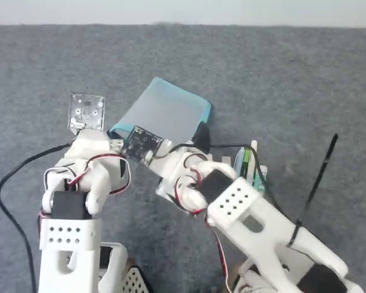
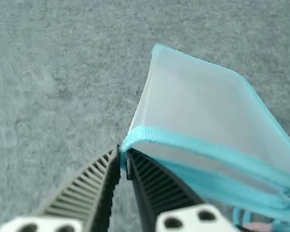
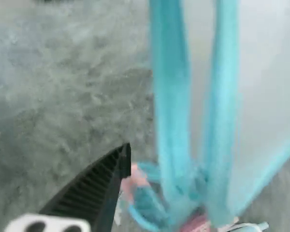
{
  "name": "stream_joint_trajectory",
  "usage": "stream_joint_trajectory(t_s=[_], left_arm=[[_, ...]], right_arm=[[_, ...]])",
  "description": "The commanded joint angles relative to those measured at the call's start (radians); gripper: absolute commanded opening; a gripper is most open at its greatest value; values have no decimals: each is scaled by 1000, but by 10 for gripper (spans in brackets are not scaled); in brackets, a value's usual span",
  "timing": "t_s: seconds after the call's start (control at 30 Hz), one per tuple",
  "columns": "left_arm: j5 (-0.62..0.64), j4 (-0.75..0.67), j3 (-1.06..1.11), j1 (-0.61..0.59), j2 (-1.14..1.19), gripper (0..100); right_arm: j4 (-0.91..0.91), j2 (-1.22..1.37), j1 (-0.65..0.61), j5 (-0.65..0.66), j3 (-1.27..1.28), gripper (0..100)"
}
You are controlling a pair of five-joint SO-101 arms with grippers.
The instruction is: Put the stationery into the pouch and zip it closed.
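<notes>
- At the near corner of the pouch [image 1: 165,113], the left gripper [image 2: 122,162] is pinched tight on the blue hem, probably to anchor it while the zip is pulled.
- The right gripper [image 1: 200,138] sits at the hem's other end by the pink pull [image 3: 131,181]; whether it grips cannot be told.
- The stationery [image 1: 249,163] lies outside the pouch on the mat [image 1: 293,73], beside the right arm.

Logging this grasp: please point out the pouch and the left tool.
pouch [image 1: 161,115]: high view, on its mesh face.
left tool [image 2: 122,162]: left wrist view, midway between its tips, at the pouch corner.
</notes>
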Motion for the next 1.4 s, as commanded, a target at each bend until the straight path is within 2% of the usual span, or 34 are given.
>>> stream_joint_trajectory(t_s=[0.0, 0.1, 0.27, 0.33, 0.43, 0.6, 0.8, 1.0, 1.13, 1.23, 1.37], left_arm=[[-25, 9, -59, 8, -34, 11], [-25, 8, -58, 8, -34, 11], [-25, 9, -56, 9, -34, 11], [-25, 9, -56, 9, -34, 12], [-29, 9, -56, 9, -28, 28], [-44, 9, -53, 8, -28, 133], [-44, 8, -41, 8, -32, 148], [-86, 2, -5, 9, -34, 137], [-91, -52, 35, 9, -34, 1], [-91, -123, 91, 21, -32, 12], [-44, -232, 160, 38, -29, 12]], right_arm=[[-31, -8, 74, -58, -69, 382], [-33, -8, 124, -112, -100, 225], [-42, 1, 136, -121, -135, 90], [-45, -2, 136, -121, -137, 6], [-19, -16, 136, -110, -133, 4], [56, -125, 131, -26, -130, 7], [182, -308, 131, 63, -107, 7], [257, -403, 133, 132, -106, 7], [262, -403, 137, 135, -97, 7], [286, -389, 140, 140, -81, 16], [338, -311, 154, 137, -83, 154]])
